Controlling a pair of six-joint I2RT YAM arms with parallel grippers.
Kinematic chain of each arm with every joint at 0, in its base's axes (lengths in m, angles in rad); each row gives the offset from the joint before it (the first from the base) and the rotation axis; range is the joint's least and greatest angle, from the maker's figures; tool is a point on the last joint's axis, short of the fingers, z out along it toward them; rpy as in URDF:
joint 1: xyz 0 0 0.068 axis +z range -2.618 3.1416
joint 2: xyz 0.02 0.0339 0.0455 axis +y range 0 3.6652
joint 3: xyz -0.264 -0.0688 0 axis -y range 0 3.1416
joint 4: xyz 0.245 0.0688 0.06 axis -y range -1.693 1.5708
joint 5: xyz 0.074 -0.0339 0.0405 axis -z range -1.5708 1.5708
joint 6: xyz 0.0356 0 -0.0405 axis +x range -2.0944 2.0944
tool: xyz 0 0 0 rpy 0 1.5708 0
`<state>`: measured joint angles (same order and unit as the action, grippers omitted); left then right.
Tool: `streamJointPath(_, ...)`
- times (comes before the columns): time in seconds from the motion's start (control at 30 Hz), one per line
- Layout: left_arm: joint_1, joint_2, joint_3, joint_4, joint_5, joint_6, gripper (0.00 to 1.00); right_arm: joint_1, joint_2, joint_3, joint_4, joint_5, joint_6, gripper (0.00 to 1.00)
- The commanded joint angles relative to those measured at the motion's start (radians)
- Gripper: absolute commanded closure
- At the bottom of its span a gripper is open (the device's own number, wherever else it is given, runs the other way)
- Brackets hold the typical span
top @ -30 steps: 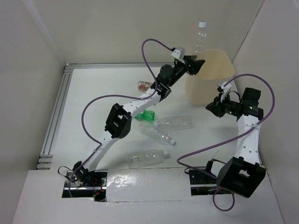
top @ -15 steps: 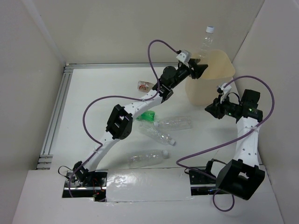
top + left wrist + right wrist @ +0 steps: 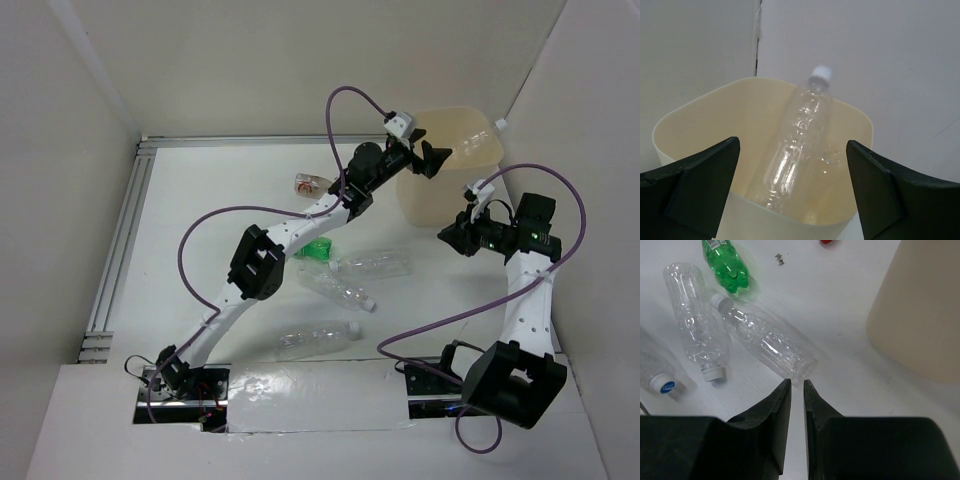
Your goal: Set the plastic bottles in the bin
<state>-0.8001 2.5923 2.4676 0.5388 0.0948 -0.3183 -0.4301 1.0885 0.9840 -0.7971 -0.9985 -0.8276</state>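
The cream bin [image 3: 470,150] stands at the back right. A clear plastic bottle [image 3: 795,145] leans inside it, white cap [image 3: 500,124] up against the far rim. My left gripper [image 3: 432,158] hovers at the bin's near rim [image 3: 715,210], open wide and holding nothing. Three clear bottles [image 3: 372,264] [image 3: 335,287] [image 3: 318,338] and a green one [image 3: 316,248] lie on the table. My right gripper [image 3: 447,234] hangs beside the bin [image 3: 925,315], its jaws [image 3: 796,384] a narrow slit apart and empty, well above the table.
A small object with red on it [image 3: 308,183] lies behind the left arm. White walls close in the table on three sides. An aluminium rail [image 3: 120,250] runs along the left edge. Purple cables loop above both arms.
The left gripper carried the upright bottle right over the bin, then opened. The bottle dropped into the bin. The right arm hardly moved.
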Motion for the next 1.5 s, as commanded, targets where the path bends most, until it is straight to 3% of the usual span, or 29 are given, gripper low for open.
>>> streamJointPath(0.0,-0.004,-0.023,0.045,0.043,0.008,0.019,0.00,-0.006,-0.022,-0.011,0.006,-0.017,0.007,0.77)
streamJointPath(0.07,-0.004,-0.032,0.045,0.052,-0.001,0.019,0.00,-0.006,-0.022,-0.011,0.006,-0.017,0.007,0.73)
streamJointPath(0.1,-0.004,-0.041,0.045,0.061,-0.001,0.019,0.00,-0.006,-0.022,-0.011,0.006,-0.017,0.007,0.57)
streamJointPath(0.17,0.007,-0.053,0.056,0.072,-0.010,0.019,0.00,-0.006,-0.022,-0.011,0.006,-0.017,0.007,0.43)
streamJointPath(0.2,0.007,-0.054,0.056,0.072,-0.010,0.019,0.00,-0.006,-0.022,-0.011,0.006,-0.017,0.007,0.30)
streamJointPath(0.3,0.031,-0.116,0.045,0.101,-0.010,0.019,0.00,-0.006,-0.013,-0.011,-0.017,-0.041,-0.042,0.18)
streamJointPath(0.33,0.045,-0.135,0.045,0.115,0.000,0.006,0.00,-0.006,-0.013,-0.011,-0.027,-0.061,-0.088,0.05)
streamJointPath(0.37,0.045,-0.156,0.013,0.128,0.000,0.005,0.00,-0.006,-0.013,-0.011,-0.056,-0.074,-0.122,0.00)
streamJointPath(0.5,0.082,-0.314,-0.102,0.116,0.020,0.024,0.00,-0.006,-0.002,-0.013,-0.221,-0.140,-0.483,0.00)
streamJointPath(0.53,0.094,-0.358,-0.137,0.071,0.037,0.024,0.00,-0.006,0.008,-0.027,-0.256,-0.149,-0.648,0.00)
streamJointPath(0.63,0.163,-0.590,-0.388,-0.020,0.087,-0.050,0.00,0.036,0.021,-0.070,-0.294,-0.131,-0.833,0.00)
streamJointPath(0.67,0.206,-0.723,-0.576,-0.020,0.098,-0.095,0.00,0.084,0.031,-0.070,-0.284,-0.115,-0.856,0.00)
streamJointPath(0.83,0.265,-1.079,-1.123,-0.124,0.085,-0.072,0.00,0.310,0.092,-0.079,-0.101,0.036,-0.817,0.02)
streamJointPath(0.87,0.265,-1.162,-1.242,-0.216,0.066,-0.032,0.00,0.392,0.118,-0.067,-0.050,0.085,-0.777,0.02)
streamJointPath(1.0,0.256,-1.302,-1.448,-0.447,-0.012,-0.033,0.00,0.574,0.200,-0.067,0.114,0.202,-0.633,0.02)
streamJointPath(1.07,0.266,-1.386,-1.506,-0.534,-0.042,-0.114,0.00,0.611,0.246,-0.067,0.215,0.266,-0.584,0.02)
streamJointPath(1.17,0.289,-1.466,-1.601,-0.667,-0.078,-0.169,0.00,0.656,0.362,-0.027,0.226,0.310,-0.584,0.04)
streamJointPath(1.3,0.344,-1.590,-1.722,-0.717,-0.027,-0.220,0.00,0.682,0.493,-0.027,0.263,0.408,-0.574,0.05)
streamJointPath(1.47,0.406,-1.676,-1.773,-0.769,0.012,-0.277,0.00,0.682,0.602,-0.007,0.283,0.463,-0.574,0.15)
